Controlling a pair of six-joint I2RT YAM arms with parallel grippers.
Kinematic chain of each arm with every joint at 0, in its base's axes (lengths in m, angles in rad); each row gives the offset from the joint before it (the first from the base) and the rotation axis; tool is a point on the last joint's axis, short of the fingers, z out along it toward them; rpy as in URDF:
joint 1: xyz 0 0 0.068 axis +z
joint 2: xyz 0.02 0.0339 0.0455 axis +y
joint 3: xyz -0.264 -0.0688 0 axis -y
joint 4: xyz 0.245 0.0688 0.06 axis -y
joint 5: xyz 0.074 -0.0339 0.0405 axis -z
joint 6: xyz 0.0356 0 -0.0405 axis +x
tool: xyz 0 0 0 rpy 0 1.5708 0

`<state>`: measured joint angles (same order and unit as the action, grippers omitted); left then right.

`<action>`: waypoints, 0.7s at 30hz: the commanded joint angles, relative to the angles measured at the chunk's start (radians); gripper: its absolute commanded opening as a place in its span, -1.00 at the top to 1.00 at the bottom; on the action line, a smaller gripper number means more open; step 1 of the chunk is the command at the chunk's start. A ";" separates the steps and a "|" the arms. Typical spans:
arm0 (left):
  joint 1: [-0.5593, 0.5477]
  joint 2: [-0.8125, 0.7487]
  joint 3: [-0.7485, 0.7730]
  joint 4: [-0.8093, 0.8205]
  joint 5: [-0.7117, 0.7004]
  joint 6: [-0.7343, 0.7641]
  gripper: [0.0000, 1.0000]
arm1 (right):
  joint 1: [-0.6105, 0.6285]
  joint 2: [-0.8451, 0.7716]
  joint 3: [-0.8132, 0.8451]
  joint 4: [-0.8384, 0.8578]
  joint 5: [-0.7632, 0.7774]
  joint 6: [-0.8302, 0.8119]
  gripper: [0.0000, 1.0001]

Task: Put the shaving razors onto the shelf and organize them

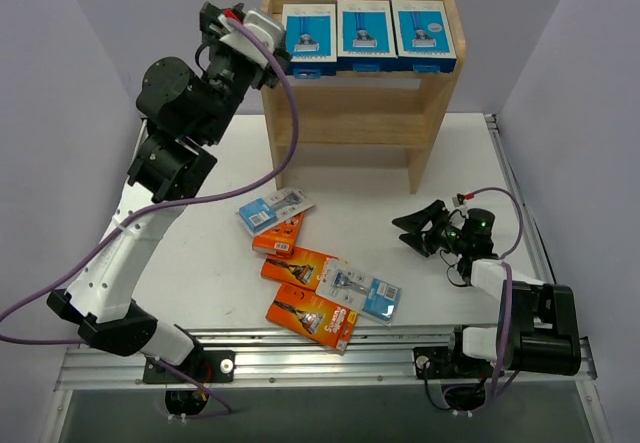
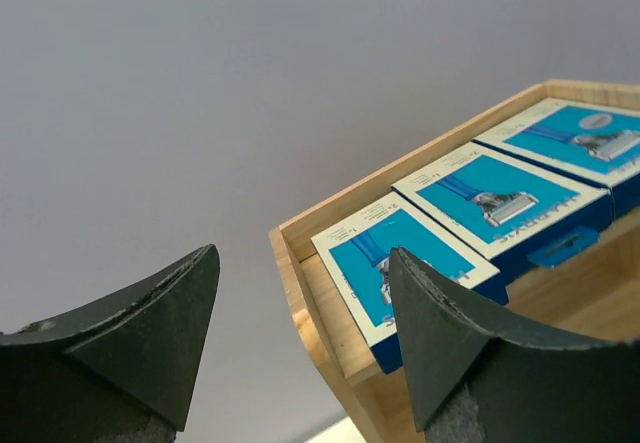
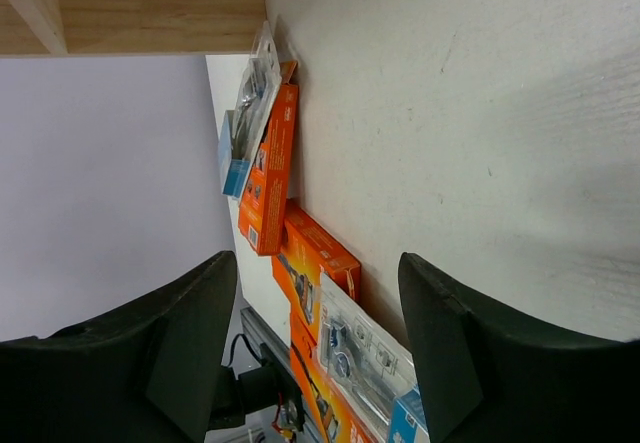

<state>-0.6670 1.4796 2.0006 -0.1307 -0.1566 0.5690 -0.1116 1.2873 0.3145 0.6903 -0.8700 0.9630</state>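
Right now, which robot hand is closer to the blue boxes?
Left. The left gripper sits beside the blue boxes on the shelf; the right gripper is down by the table.

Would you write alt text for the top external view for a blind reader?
Three blue-and-white razor boxes sit in a row on the top tier of the wooden shelf, the open left hand beside the leftmost. Orange boxes and blister cards lie on the table, near the open, empty right hand.

I see a white counter (image 1: 470, 163) filling the middle of the frame, pale grey walls (image 1: 100, 23) closing it in at left, right and top, and a metal rail (image 1: 330, 358) along the bottom edge.
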 commanded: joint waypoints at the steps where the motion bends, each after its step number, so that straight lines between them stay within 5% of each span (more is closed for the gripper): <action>1: 0.044 0.083 0.151 -0.167 -0.094 -0.335 -0.54 | -0.005 -0.069 -0.002 -0.063 0.003 -0.036 -0.22; 11: 0.196 0.142 0.144 -0.241 0.127 -0.644 -0.33 | -0.005 -0.100 -0.006 -0.095 0.008 -0.043 -0.19; 21: 0.276 0.082 -0.013 -0.155 0.282 -0.641 0.01 | -0.005 -0.100 -0.008 -0.095 0.017 -0.040 -0.11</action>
<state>-0.4088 1.6218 1.9980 -0.3485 0.0460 -0.0498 -0.1116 1.2133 0.3111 0.5934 -0.8528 0.9367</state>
